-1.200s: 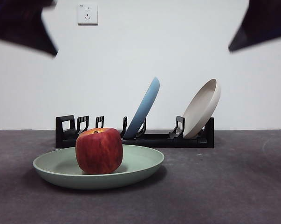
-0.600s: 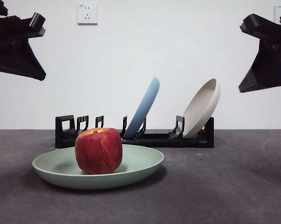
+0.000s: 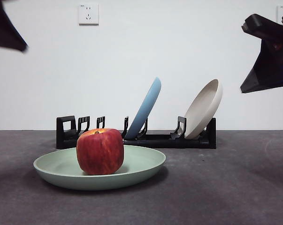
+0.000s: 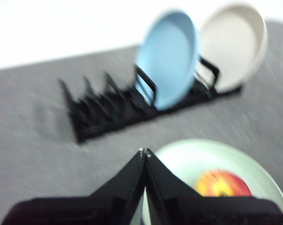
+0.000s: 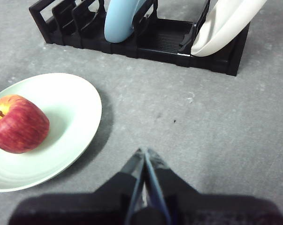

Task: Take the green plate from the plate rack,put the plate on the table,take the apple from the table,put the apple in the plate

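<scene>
Front view: dark grey table (image 3: 235, 187) below a white wall (image 3: 179, 42) with a socket (image 3: 88, 13); green plate (image 3: 141, 165) flat on the table, apple (image 3: 100, 151) upright inside it, at about the plate's middle; behind, plate rack (image 3: 155, 139) with a blue plate (image 3: 145, 107) and a beige plate (image 3: 204, 108) leaning in its slots; dark arm parts at both top corners, high above the table

Left wrist view, blurred: left gripper (image 4: 145, 151) empty, jaws pressed together to a point, high up, off to the left of the green plate (image 4: 193, 157); apple (image 4: 222, 183) on that plate; plate rack (image 4: 113, 110) beyond

Right wrist view: right gripper (image 5: 144, 152) empty, jaws pressed together, over bare table (image 5: 216, 131) beside the green plate (image 5: 71, 112); apple (image 5: 18, 123) resting in the plate, well apart from the jaws; plate rack (image 5: 160, 42) further off
</scene>
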{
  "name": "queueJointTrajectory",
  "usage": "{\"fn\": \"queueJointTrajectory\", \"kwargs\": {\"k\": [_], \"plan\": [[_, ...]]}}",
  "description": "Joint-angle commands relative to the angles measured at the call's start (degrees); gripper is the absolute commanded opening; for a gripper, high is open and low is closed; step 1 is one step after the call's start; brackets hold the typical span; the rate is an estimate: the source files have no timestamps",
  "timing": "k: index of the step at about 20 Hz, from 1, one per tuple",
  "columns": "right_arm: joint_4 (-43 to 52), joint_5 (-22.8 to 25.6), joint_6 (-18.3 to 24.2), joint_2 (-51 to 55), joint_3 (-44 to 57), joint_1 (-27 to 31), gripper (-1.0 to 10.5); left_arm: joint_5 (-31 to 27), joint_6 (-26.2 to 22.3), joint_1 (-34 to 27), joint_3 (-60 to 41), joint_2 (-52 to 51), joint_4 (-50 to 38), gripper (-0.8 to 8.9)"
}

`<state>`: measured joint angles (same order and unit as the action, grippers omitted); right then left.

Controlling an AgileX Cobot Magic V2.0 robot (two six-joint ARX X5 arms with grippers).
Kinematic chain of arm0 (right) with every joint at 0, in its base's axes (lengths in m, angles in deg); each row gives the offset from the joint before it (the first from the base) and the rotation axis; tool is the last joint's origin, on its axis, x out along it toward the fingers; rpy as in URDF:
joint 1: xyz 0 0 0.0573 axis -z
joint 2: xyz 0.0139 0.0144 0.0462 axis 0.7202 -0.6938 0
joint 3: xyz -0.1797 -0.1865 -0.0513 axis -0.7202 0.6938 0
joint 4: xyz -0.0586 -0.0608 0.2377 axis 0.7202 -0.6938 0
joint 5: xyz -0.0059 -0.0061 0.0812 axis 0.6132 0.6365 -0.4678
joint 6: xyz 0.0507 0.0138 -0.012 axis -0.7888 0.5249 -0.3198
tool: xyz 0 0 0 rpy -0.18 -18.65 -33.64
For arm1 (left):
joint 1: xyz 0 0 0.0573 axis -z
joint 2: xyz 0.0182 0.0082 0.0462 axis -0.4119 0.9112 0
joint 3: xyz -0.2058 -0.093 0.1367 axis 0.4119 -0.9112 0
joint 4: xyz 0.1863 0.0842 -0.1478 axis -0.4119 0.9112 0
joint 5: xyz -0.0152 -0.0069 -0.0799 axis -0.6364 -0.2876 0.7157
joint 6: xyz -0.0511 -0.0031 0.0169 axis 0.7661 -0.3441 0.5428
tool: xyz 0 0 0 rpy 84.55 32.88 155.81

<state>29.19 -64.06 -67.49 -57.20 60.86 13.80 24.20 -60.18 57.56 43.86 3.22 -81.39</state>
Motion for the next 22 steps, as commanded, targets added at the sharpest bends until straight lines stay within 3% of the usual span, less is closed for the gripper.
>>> {"fn": "queueJointTrajectory", "kwargs": {"k": [1, 3, 6, 10, 16, 22], "plan": [[0.4, 0.1, -0.5, 0.0, 0.1, 0.0, -0.2, 0.3, 0.6, -6.3, -0.3, -6.6, -0.3, 0.00], [0.4, 0.2, -0.5, 0.0, 0.1, 0.0, -0.2, 0.3, 0.6, -13.1, -1.2, -10.7, -0.3, -0.01], [0.4, 0.1, -0.5, 0.0, 0.1, 0.0, -0.2, 4.9, -0.3, -22.4, -6.1, -15.4, -0.3, -0.01], [0.4, 0.2, -0.5, 0.0, 0.1, 0.0, -0.2, 11.2, -0.8, -29.6, -15.1, -21.5, -0.5, 0.00], [0.4, 0.1, -0.5, 0.0, 0.1, 0.0, -0.2, 12.2, -0.7, -31.2, -24.3, -28.3, -0.9, 0.00], [0.4, 0.2, -0.5, 0.0, 0.1, 0.0, -0.2, 12.2, -0.9, -31.7, -25.2, -33.5, 4.6, 0.00]]}}
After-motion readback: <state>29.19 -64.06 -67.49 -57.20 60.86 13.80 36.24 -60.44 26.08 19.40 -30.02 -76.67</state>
